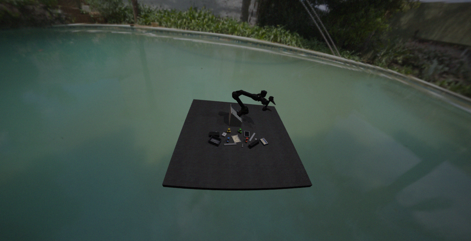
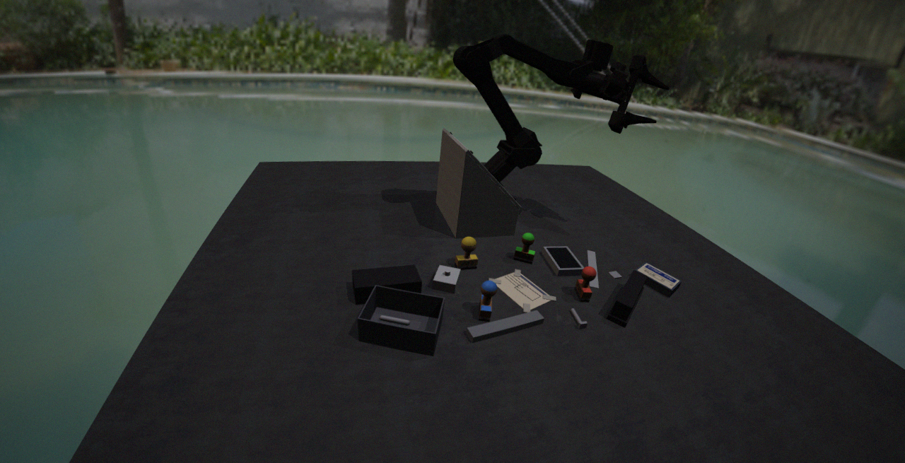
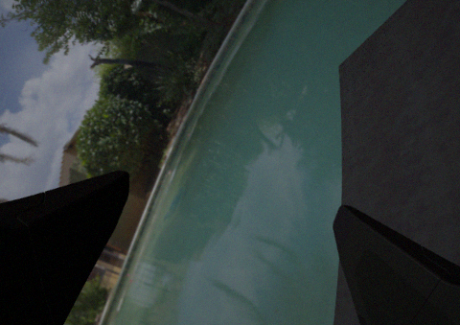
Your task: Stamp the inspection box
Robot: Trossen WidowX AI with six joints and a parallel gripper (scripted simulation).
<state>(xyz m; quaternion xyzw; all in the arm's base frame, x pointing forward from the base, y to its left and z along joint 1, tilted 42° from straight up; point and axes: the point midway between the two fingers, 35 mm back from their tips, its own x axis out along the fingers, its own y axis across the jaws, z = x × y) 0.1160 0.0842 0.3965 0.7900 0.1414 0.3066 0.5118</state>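
Note:
My gripper [image 1: 273, 107] [image 2: 662, 104] [image 3: 236, 201] is open and empty, raised high at the right, far from the stamps. A blue-knobbed stamp [image 2: 488, 299], a yellow-knobbed stamp [image 2: 467, 252], a green-knobbed stamp [image 2: 526, 248] and a red-knobbed stamp [image 2: 586, 283] stand upright on the bench [image 1: 237, 170] [image 2: 506, 396]. Which one reads PASS cannot be told. The cream card [image 1: 236, 138] [image 2: 522, 290] lies flat between them, with small pale pieces at its edges; its printed lines are too small to read. The dark pad in a light frame [image 1: 246, 133] [image 2: 561, 259] lies open behind the red stamp.
A tall wedge-shaped stand [image 1: 234, 117] [image 2: 483, 203] is near the arm's base. A dark open box [image 2: 398, 336] holding a pale rod, a black block [image 2: 386, 283] and a white block [image 2: 446, 278] are left. A grey bar [image 2: 505, 326] is in front. A black bar [image 2: 626, 299] and labelled case [image 2: 659, 277] are right.

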